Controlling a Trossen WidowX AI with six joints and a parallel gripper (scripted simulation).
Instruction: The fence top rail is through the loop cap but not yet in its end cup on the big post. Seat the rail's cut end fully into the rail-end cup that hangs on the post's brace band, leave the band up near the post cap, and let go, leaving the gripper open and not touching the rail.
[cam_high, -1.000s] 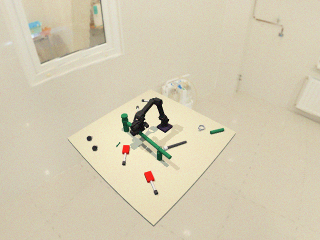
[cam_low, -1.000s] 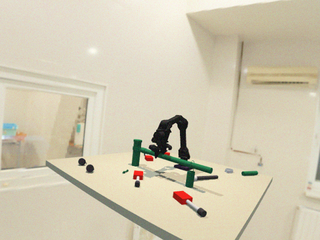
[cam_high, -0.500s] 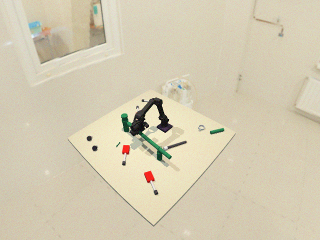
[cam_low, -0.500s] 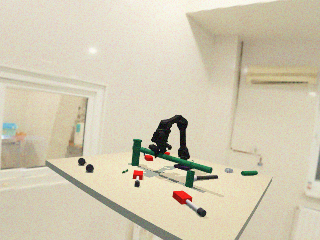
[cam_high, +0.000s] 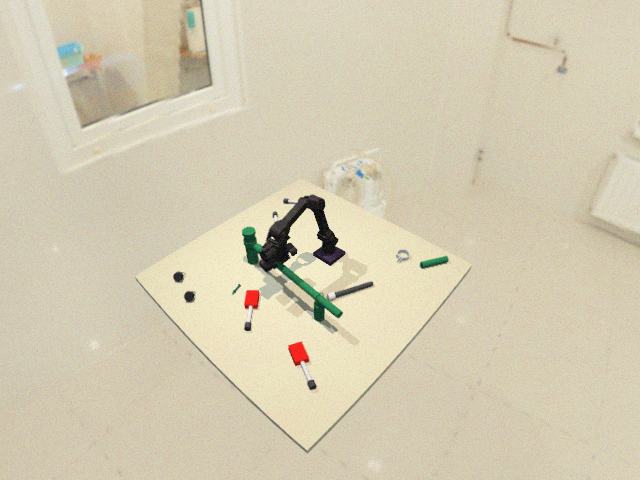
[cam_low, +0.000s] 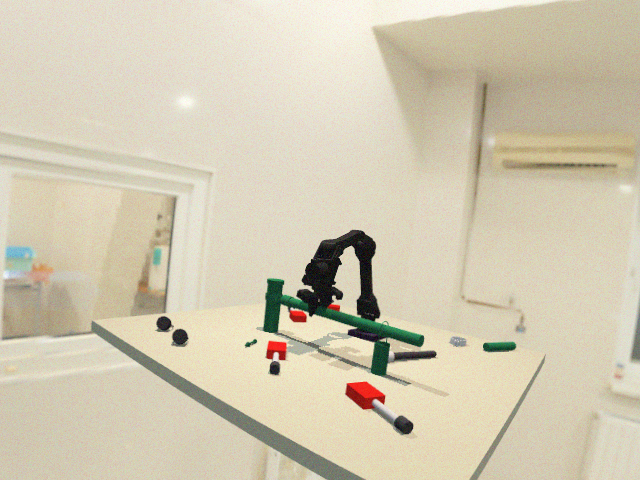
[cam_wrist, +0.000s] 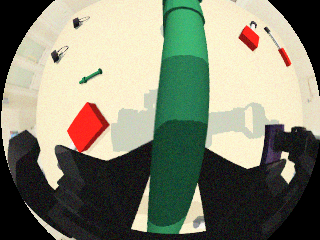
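Observation:
The green rail (cam_high: 305, 284) (cam_low: 361, 324) (cam_wrist: 182, 90) slopes down from the big post (cam_high: 252, 255) (cam_low: 271, 316) to the small post (cam_high: 319, 312) (cam_low: 379, 360), passing through the thin loop above it. Its far end meets the rail-end cup (cam_high: 257, 248) (cam_low: 284, 298) (cam_wrist: 184, 4); the cup's rim shows around the rail in the wrist view, but how deep the end sits is hidden. The brace band (cam_low: 273, 296) is up on the post, a little below the post cap (cam_high: 248, 230) (cam_low: 275, 281). My gripper (cam_high: 272, 265) (cam_low: 316, 307) (cam_wrist: 175, 147) is shut on the rail, nearer the big post.
Red blocks with pale rods (cam_high: 251, 299) (cam_high: 298, 353) (cam_low: 276, 349) (cam_low: 364, 394) lie in front of the rail. A dark rod (cam_high: 354, 290) (cam_low: 416, 355) lies behind the small post. Two black clips (cam_high: 178, 276) (cam_high: 189, 296) lie left. A green tube (cam_high: 434, 261) (cam_low: 499, 346) lies right.

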